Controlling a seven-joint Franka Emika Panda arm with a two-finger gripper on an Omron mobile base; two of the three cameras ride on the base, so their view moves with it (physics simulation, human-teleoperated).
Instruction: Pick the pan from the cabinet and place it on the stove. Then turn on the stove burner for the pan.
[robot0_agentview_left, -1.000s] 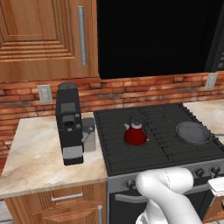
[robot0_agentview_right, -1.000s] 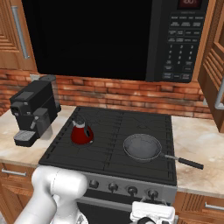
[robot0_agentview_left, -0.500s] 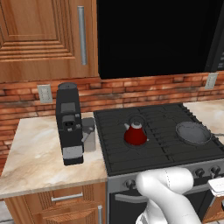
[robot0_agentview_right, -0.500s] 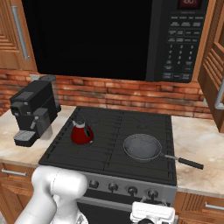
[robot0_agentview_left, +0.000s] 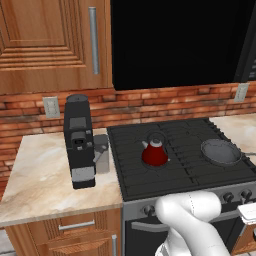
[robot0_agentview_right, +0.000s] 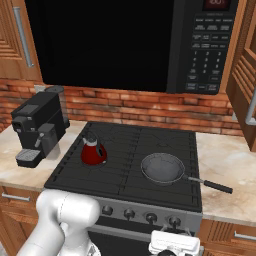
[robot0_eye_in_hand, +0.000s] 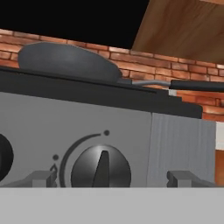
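The dark grey pan (robot0_agentview_right: 162, 167) (robot0_agentview_left: 220, 151) sits on the front right burner of the black stove (robot0_agentview_right: 125, 150), with its thin handle (robot0_agentview_right: 209, 184) pointing right over the counter. In the hand view the pan (robot0_eye_in_hand: 65, 61) lies above the steel front. My gripper (robot0_eye_in_hand: 111, 179) is open, low in front of the rightmost knob (robot0_eye_in_hand: 101, 168), one fingertip on each side of it and not touching. The knob's pointer stands upright. My gripper (robot0_agentview_right: 175, 235) is also in the right base view, just below the knob row. A cabinet (robot0_agentview_left: 50, 45) hangs closed at upper left.
A red kettle (robot0_agentview_right: 93, 151) stands on the front left burner. A black coffee machine (robot0_agentview_left: 79, 141) is on the left counter. The black microwave (robot0_agentview_right: 125, 45) hangs over the stove. A wooden cabinet door (robot0_agentview_right: 245, 75) stands open at upper right.
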